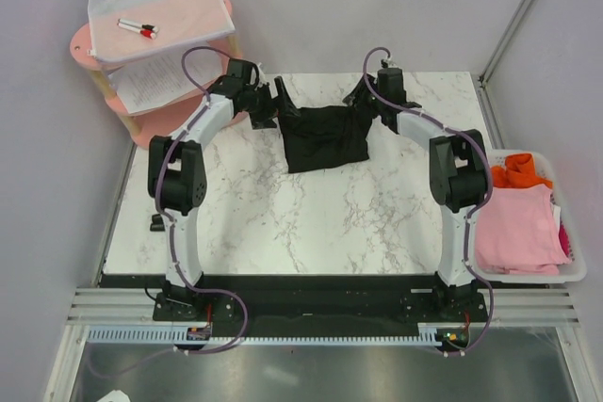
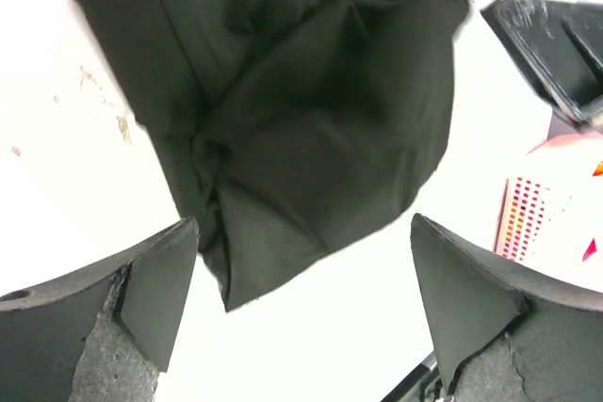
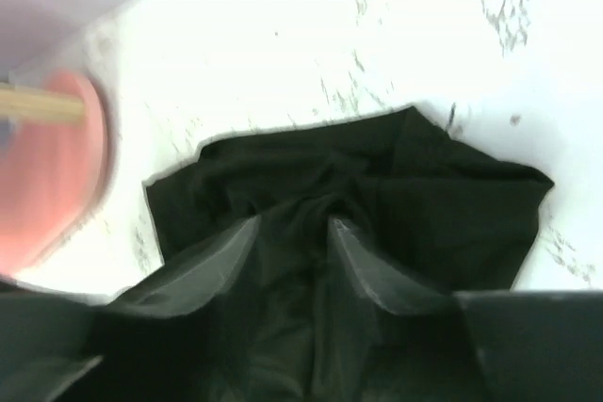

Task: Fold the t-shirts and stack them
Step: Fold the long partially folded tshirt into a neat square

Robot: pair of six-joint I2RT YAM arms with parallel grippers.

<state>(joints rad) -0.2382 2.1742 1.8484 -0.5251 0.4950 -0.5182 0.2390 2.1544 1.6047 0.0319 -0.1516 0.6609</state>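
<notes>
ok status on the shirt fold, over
Left gripper open over the black t-shirt. Right gripper opening above it. Shirt bunched, unfolded. Pink shirt waiting in basket, nothing blocking.

Evenly lit overhead; wrist views bleach the table [image 2: 42,185] white, right one blurred.

Orange t-shirt [image 1: 521,172] mostly out of sight beneath pink t-shirt [image 1: 516,228].

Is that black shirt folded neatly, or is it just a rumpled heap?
Rumpled, not neatly folded: the black t-shirt lies bunched on the table, with deep creases and uneven edges in both wrist views.
</notes>
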